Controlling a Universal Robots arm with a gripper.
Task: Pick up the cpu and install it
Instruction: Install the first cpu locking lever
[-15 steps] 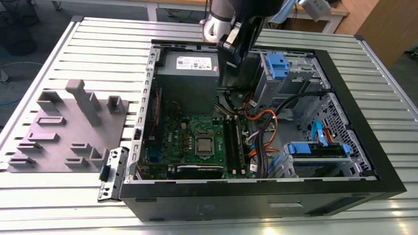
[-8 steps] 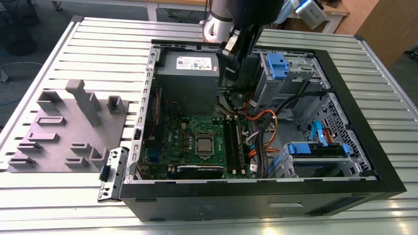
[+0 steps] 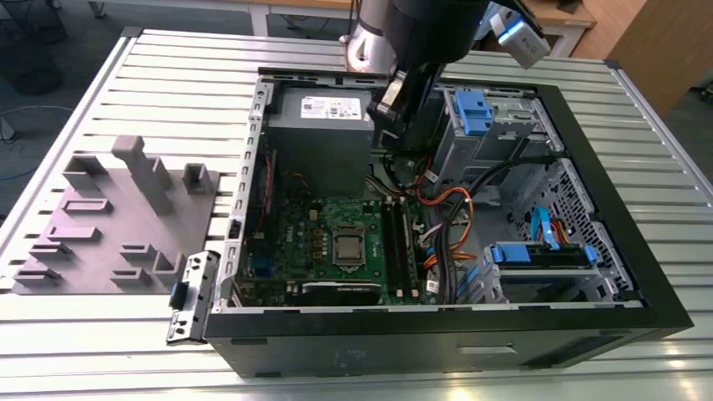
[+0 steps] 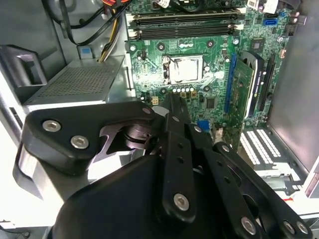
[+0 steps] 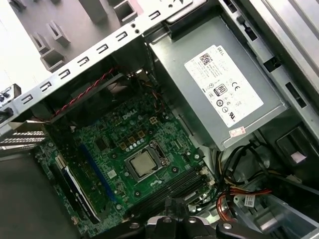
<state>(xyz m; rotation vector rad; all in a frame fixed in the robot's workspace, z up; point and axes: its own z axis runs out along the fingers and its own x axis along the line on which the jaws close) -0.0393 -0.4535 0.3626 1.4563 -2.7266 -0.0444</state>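
Note:
The cpu [image 3: 349, 245] lies flat in the socket in the middle of the green motherboard [image 3: 292, 251], inside the open computer case; its silver top also shows in both wrist views [image 4: 187, 69] [image 5: 143, 164]. My gripper [image 3: 403, 138] hangs above the case's far part, next to the grey power supply [image 3: 323, 125] and well above and away from the cpu. In the second wrist view the black gripper [image 4: 170, 105] has its finger bars drawn together to one tip with nothing between them.
A grey plastic tray [image 3: 112, 225] with raised blocks lies on the slatted table at the exterior view's left. Inside the case are memory sticks [image 3: 399, 242], orange and black cables [image 3: 452, 217], blue drive brackets [image 3: 473, 113] and a metal drive cage [image 3: 535, 267].

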